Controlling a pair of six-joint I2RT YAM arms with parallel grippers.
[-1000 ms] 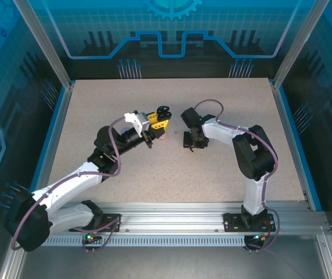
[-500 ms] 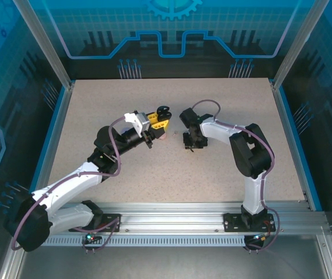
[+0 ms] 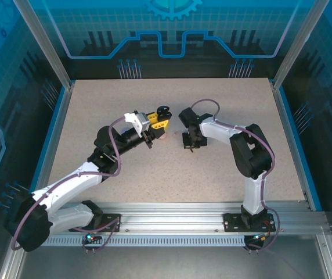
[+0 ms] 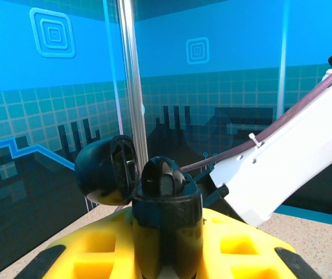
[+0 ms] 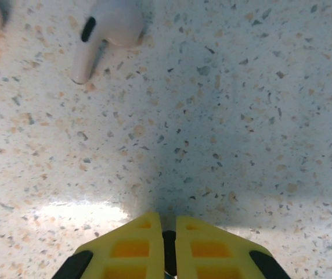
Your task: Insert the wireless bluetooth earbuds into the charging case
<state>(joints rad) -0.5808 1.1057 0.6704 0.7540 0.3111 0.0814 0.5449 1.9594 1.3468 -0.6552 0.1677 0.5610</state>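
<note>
Earbud [image 5: 105, 29] ahead-left of right pincer [image 5: 167, 232], well apart

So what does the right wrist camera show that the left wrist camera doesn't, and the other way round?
Right wrist camera: a pale earbud lying on the table, ahead of the shut right gripper.
Left wrist camera: the left gripper clamped on an open black charging case, its lid swung aside, with the right arm and the blue enclosure wall behind.
Both: yellow fingers at the bottom edge, and speckled table.
</note>
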